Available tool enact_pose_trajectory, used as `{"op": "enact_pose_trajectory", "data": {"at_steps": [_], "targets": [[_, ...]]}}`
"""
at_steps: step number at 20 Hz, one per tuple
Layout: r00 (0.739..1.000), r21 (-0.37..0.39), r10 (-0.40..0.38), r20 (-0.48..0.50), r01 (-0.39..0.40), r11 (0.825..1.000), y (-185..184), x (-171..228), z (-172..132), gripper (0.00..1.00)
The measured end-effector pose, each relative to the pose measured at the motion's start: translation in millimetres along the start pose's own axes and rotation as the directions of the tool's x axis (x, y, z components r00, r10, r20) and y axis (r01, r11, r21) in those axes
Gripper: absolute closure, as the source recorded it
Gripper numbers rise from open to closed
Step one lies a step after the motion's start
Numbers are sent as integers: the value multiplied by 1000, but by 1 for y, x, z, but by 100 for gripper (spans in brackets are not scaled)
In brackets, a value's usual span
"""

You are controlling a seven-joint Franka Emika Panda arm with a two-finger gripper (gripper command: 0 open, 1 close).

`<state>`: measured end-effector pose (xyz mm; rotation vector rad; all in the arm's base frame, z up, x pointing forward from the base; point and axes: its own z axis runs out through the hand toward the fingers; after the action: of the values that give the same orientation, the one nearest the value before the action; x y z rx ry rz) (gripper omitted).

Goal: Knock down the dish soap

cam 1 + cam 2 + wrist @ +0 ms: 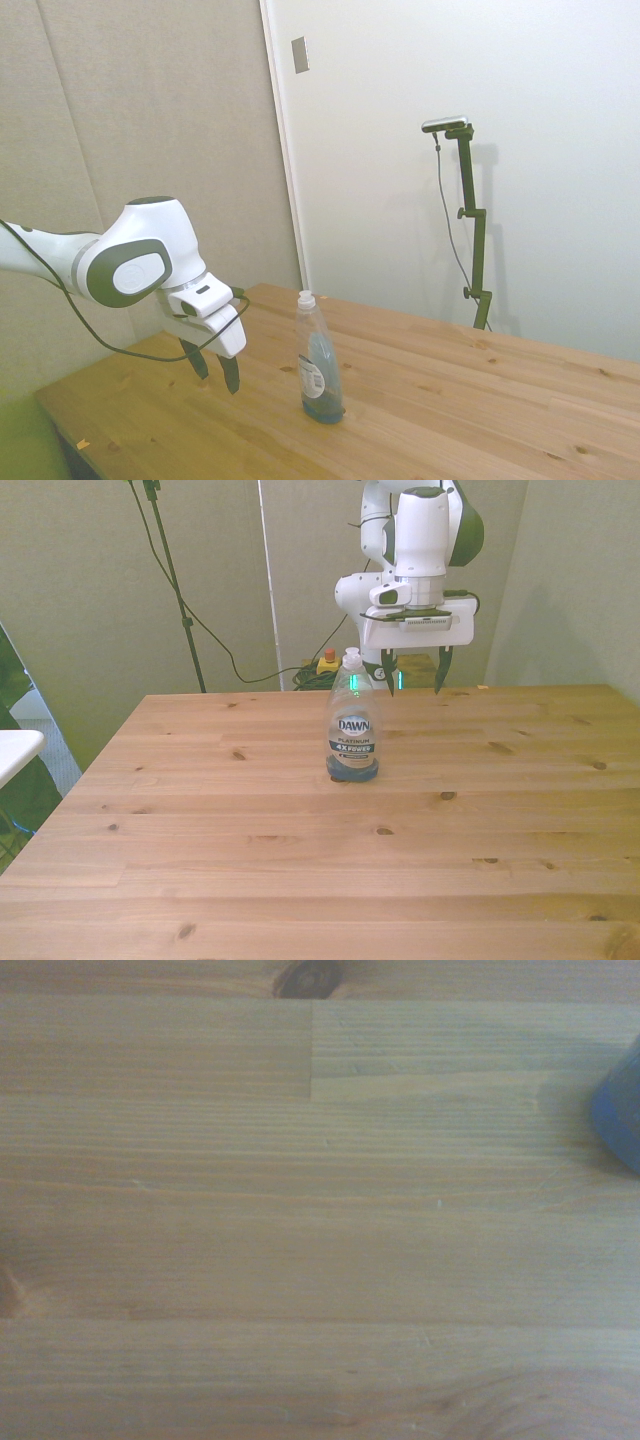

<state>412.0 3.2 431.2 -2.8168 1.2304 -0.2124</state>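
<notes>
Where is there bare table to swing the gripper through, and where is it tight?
Nearly all the wooden table is bare: the whole near half toward the front camera, and both sides of the dish soap. It is tight only behind the upright bottle, where the open gripper hangs above the far edge, slightly toward the front view's right, not touching it.

The dish soap is glossy clear plastic; the table is knotty, matt wood planking.
</notes>
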Motion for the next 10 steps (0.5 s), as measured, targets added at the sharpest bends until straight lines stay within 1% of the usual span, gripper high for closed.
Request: {"op": "enact_pose_trajectory", "data": {"at_steps": [2,3,5,10], "targets": [[1000,0,-1,1,1,1000,-1,0,0,0],[1000,0,-1,0,1,1000,-1,0,0,100],[1000,8,9,-9,-9,1000,-3,2,-5,100],[997,20,70,-44,-69,997,1,20,-20,100]]}}
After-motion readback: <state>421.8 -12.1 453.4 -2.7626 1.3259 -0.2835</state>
